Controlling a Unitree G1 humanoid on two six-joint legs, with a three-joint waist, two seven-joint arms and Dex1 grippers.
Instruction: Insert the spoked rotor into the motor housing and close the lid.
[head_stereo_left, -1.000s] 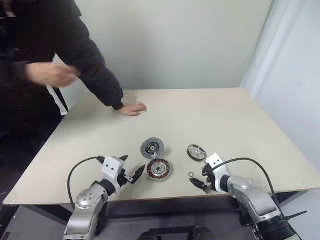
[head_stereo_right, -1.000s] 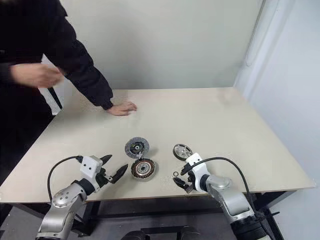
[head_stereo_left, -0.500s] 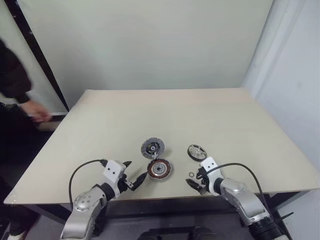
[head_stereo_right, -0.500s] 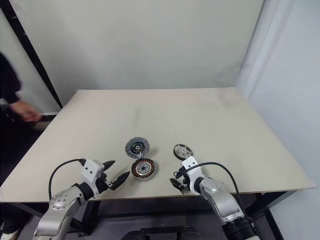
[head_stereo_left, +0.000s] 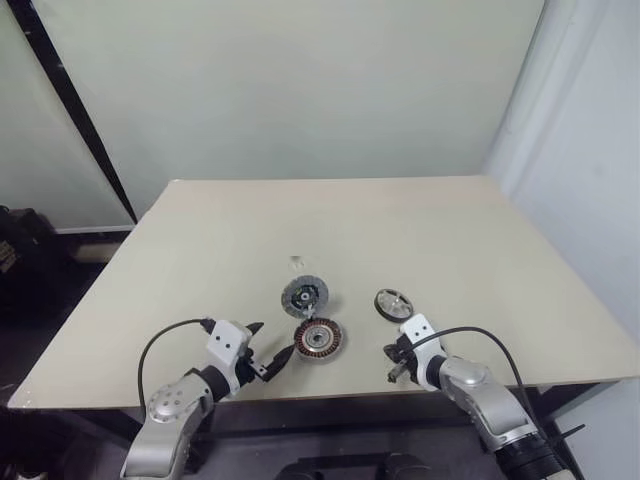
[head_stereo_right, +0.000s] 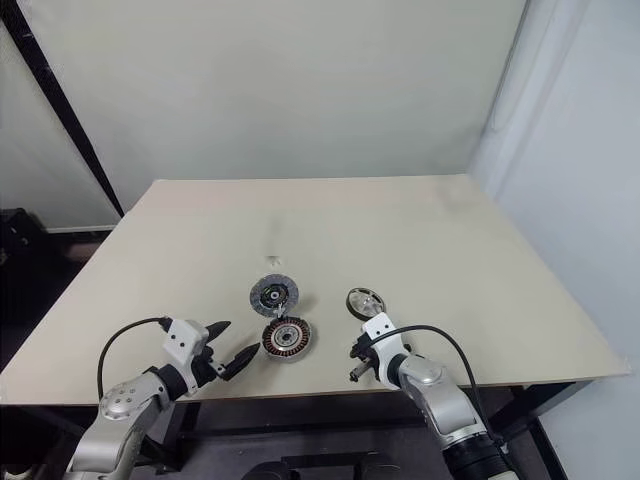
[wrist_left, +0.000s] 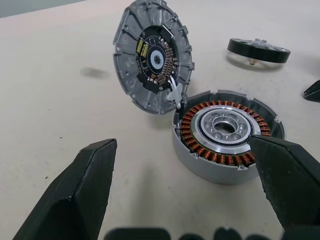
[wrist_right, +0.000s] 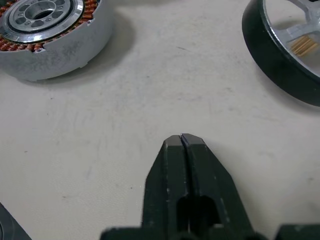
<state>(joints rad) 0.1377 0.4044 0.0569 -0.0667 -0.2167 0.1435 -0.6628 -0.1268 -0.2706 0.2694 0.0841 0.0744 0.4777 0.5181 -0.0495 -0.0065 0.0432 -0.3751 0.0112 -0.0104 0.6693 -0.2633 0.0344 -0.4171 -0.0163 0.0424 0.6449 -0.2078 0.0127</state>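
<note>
Jaws on the right gripper (wrist_right: 181, 142) were pressed flat together with nothing between them, the tips poised over bare table (head_stereo_left: 430, 240), while those of the left gripper (wrist_left: 190, 190) stood spread wide and empty, framing the motor housing (wrist_left: 227, 132) from the near side. Seen from the head, the housing (head_stereo_left: 318, 339) lay near the front edge of the table with its copper windings facing up and its middle unfilled. The lid (head_stereo_left: 304, 296) sat just beyond it at about twelve o'clock; the left wrist view showed the lid (wrist_left: 153, 55) tipped up on edge, its lower rim at or against the housing's far wall, though I could not tell whether a hinge or a wire joined them. The rotor (head_stereo_left: 393, 304) lay flat at roughly two o'clock from the housing, apart from it, and just ahead of the right gripper (head_stereo_left: 392, 373) at about twelve o'clock. A small speck sat on the table beyond the lid, too small to make out. By the look of it, the work stood at its first step: the rotor had not been picked up and nothing had gone into the housing. Next, I judged, the right gripper would need to open, reach forward to the rotor's rim, pinch it, and carry it toward eight o'clock to sit over the housing's centre.
</note>
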